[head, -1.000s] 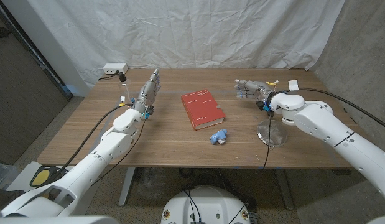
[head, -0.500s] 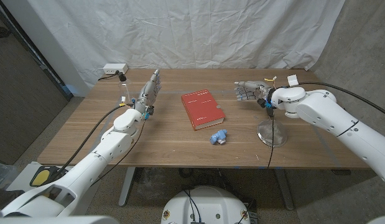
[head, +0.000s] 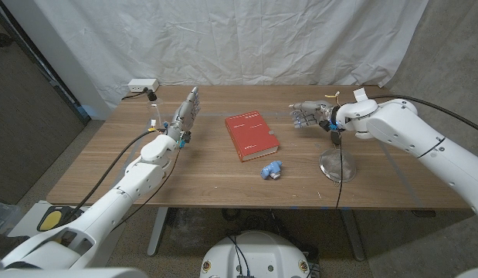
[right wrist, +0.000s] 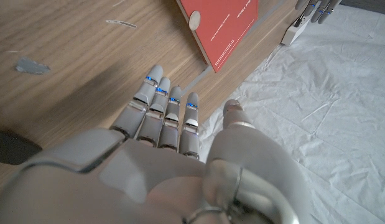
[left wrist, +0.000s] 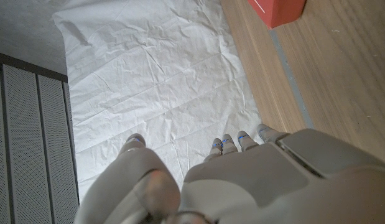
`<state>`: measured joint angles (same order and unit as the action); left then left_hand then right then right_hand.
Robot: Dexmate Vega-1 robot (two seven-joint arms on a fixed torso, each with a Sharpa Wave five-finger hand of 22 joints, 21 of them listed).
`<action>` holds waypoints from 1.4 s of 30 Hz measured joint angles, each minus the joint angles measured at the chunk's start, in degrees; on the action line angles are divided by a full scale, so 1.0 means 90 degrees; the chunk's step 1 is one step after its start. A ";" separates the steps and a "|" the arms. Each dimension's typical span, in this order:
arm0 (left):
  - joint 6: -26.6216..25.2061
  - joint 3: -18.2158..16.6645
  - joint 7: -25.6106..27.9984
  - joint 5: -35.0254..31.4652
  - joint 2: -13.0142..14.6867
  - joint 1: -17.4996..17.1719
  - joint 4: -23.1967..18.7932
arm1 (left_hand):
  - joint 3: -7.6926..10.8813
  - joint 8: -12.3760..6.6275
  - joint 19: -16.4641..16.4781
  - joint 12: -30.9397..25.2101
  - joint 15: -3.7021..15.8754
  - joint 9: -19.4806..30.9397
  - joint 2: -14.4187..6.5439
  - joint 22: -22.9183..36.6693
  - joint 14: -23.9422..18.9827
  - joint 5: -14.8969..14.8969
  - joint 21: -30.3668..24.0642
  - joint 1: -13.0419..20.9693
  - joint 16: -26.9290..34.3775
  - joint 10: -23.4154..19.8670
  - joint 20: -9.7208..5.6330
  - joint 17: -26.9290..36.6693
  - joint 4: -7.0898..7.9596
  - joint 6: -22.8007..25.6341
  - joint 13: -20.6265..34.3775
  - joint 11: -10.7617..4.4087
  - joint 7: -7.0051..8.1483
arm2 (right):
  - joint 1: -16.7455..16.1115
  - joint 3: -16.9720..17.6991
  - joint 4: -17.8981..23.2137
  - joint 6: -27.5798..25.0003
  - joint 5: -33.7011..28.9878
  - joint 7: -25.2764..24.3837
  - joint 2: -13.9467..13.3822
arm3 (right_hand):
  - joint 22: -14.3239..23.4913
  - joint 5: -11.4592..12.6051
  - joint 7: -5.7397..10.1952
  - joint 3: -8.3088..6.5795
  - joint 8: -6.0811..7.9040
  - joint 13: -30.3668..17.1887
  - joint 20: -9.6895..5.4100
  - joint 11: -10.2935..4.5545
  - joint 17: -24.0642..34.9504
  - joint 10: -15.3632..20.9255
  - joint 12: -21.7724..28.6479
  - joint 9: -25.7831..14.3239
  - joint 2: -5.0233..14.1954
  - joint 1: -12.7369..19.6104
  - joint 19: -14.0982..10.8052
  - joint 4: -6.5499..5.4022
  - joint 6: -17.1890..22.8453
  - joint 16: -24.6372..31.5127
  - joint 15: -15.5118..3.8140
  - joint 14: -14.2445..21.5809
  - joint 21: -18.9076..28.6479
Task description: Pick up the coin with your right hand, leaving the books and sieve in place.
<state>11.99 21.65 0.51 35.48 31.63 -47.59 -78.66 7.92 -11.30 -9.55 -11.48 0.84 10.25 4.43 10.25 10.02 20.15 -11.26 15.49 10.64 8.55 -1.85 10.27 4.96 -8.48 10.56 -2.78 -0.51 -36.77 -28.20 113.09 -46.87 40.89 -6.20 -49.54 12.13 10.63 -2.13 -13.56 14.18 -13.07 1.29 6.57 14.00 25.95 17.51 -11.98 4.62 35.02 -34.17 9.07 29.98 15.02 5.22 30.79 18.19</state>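
A red book [head: 252, 136] lies mid-table, and the right wrist view shows a small pale coin [right wrist: 194, 20] lying on the red book [right wrist: 224, 22]. My right hand [head: 309, 114] hovers to the right of the book, fingers stretched toward it and holding nothing; the right hand [right wrist: 161, 124] is over bare wood, short of the coin. A metal sieve [head: 337, 164] sits on the table under my right forearm. My left hand [head: 187, 113] stands upright left of the book, fingers straight and apart, empty. The left wrist view catches a corner of the book [left wrist: 277, 9].
A small blue object [head: 271, 169] lies in front of the book near the table's front edge. A white power strip [head: 143, 85] sits at the far left corner. White cloth hangs behind the table. A strip of tape [right wrist: 25, 65] marks the wood.
My right forearm has swung toward the table's far side, uncovering the sieve, and the right hand has edged slightly toward the book. The left arm has stayed still.
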 measured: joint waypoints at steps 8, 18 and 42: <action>-0.0067 0.0003 0.0001 0.0001 0.0043 0.0000 -0.0053 | -0.0027 0.0000 0.0000 0.0000 -0.0021 0.0000 -0.0025 0.0000 -0.0021 0.0000 0.0000 0.0025 0.0000 0.0000 0.0000 0.0000 -0.0028 0.0000 0.0000 0.0000 0.0000 | 0.0267 -0.0134 0.0001 -0.0368 0.0052 0.0073 -0.0001 | 0.0031 0.0000 0.0089 0.0000 -0.0088 -0.0084 -0.0009 -0.0150 0.0101 0.0321 0.0194 0.0030 -0.0009 0.0118 -0.0071 0.0000 -0.0185 0.0083 -0.0114 0.0259 0.0068; -0.0157 0.0001 0.0054 0.0001 0.0111 -0.0041 -0.0194 | -0.0027 -0.0001 0.0000 0.0000 -0.0021 0.0000 -0.0025 0.0000 -0.0021 0.0000 0.0000 0.0025 0.0000 0.0000 0.0000 -0.0001 -0.0028 0.0000 -0.0001 0.0000 0.0000 | 0.0759 -0.0477 -0.0031 -0.0981 0.0008 0.0353 0.0000 | 0.0060 0.0000 -0.0007 -0.0025 -0.0099 -0.0192 -0.0075 -0.0218 0.0265 0.0655 0.0371 0.0030 -0.0019 0.0195 -0.0497 -0.0025 -0.0088 0.0316 -0.0225 0.0846 0.0311; -0.0244 -0.0022 0.0191 0.0008 0.0187 -0.0246 -0.0587 | -0.0027 -0.0001 0.0000 0.0000 -0.0021 0.0033 -0.0025 0.0000 -0.0021 0.0000 0.0000 0.0025 0.0000 0.0000 0.0000 -0.0002 -0.0027 0.0000 -0.0002 0.0000 0.0000 | 0.2600 -0.1819 -0.0742 -0.2471 -0.0385 0.1739 0.0266 | 0.0226 0.0000 0.0051 -0.0077 -0.0142 -0.0738 -0.0517 -0.0558 0.0753 0.1941 0.1189 0.0059 0.0054 0.0305 -0.1236 -0.0079 -0.0062 0.0863 -0.0695 0.1973 0.0973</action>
<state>9.80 21.45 2.23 35.56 33.31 -49.80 -83.95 7.67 -11.31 -9.55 -11.48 0.66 10.55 4.20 10.25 9.83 20.15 -11.26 15.72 10.64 8.55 -1.85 10.26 4.72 -8.48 10.54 -2.77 -0.51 -13.36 -44.57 106.41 -69.10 37.42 9.45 -47.15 14.16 10.62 -1.67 -14.25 12.91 -19.71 -3.36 1.55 20.77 43.42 28.21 -11.45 5.11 37.76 -45.29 8.36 29.43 22.79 -1.04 48.55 26.94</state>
